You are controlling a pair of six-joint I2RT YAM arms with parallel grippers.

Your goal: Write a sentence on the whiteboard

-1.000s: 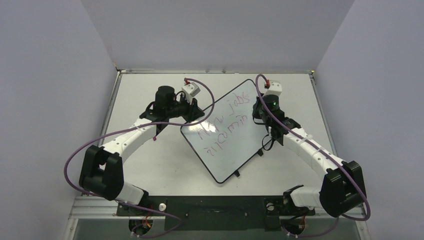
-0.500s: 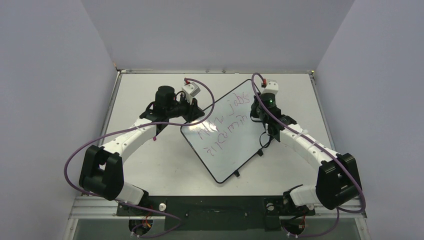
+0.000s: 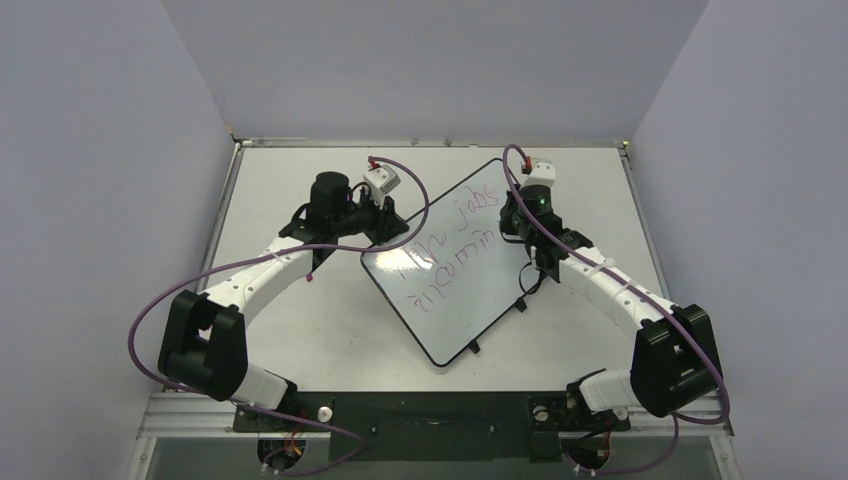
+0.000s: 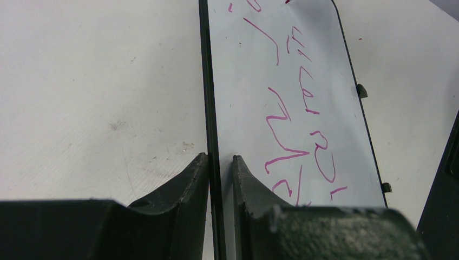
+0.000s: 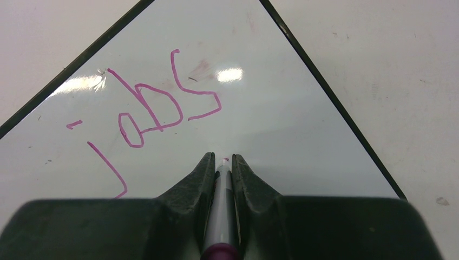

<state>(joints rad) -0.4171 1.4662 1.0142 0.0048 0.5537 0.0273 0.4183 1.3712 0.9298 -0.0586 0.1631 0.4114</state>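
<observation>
Progress, my read: mostly done. The sentence [image 3: 447, 255] runs to two lines of pink cursive on the whiteboard [image 3: 478, 305]. The far line ends in "jobs", clear in the right wrist view. The near line ends in "comin" so far in the top view; how it starts I can't read from any view. There is blank board past "jobs" and below the near line, so whether more words are due I can't tell. At least the "g" of "coming" is left, then lift off.

Layout, left to right:
- Left tool [image 4: 220, 158]: fingers pressed together on the whiteboard's black frame, one finger on the writing face and one behind. It grips the far-left long edge, opposite the edge with the two black tabs. Looks like it is bracing the board.
- Whiteboard: lies turned diagonally on the surface [image 3: 300, 330], right of centre, between the two arms. Lettering sits just beside the left tool's fingers, not under them.
- Right tool [image 5: 222, 158]: pinching the marker [image 5: 221, 216], barrel running out between the fingers. It is over the far corner of the board. The tip is at the end of the near line, just past "comin", with a small pink mark at it. Whether the tip is touching the board I can't tell.
</observation>
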